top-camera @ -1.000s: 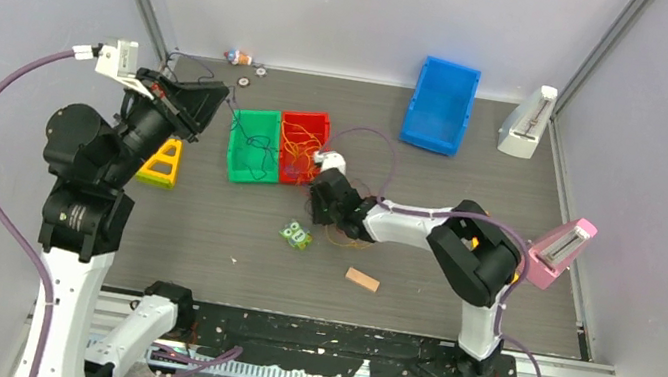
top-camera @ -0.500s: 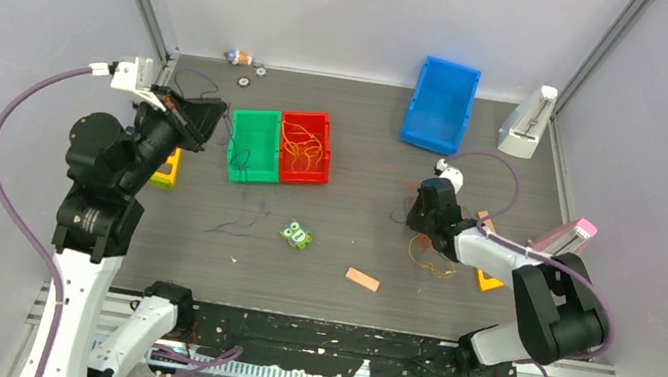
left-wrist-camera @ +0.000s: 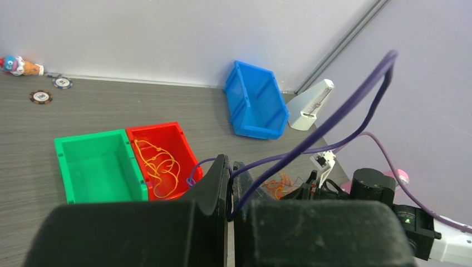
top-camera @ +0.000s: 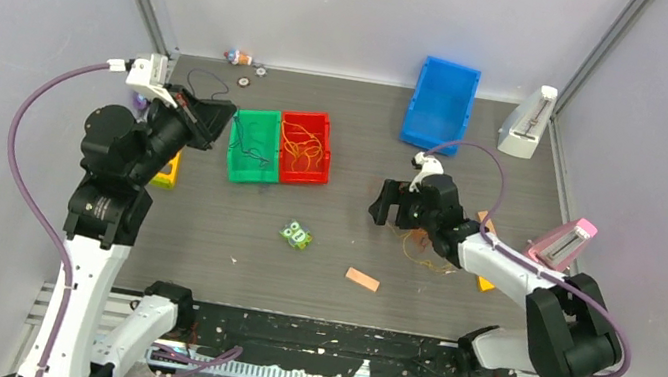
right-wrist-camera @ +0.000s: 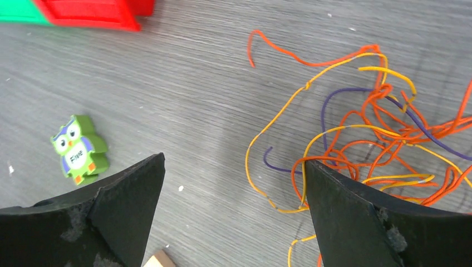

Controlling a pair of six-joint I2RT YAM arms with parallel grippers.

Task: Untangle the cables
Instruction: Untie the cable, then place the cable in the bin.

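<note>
The dark grey desk (right-wrist-camera: 183,83) has a matt, wood-grain finish with fine streaks. The thin orange, red and purple cables (right-wrist-camera: 401,133) look smooth and plastic-coated, with a slight sheen. The red plastic bin (left-wrist-camera: 186,149), green plastic bin (left-wrist-camera: 100,167) and blue plastic bin (left-wrist-camera: 256,105) are moulded, smooth and mildly glossy. The right claw (right-wrist-camera: 234,161) has matt black fingers (right-wrist-camera: 356,222), grainy and scuffed with pale specks. The left claw (left-wrist-camera: 231,167) is the same dull black plastic. The green owl-shaped block (right-wrist-camera: 78,150) is smooth, with a printed face. The small tan block (top-camera: 362,279) looks like bare wood.
</note>
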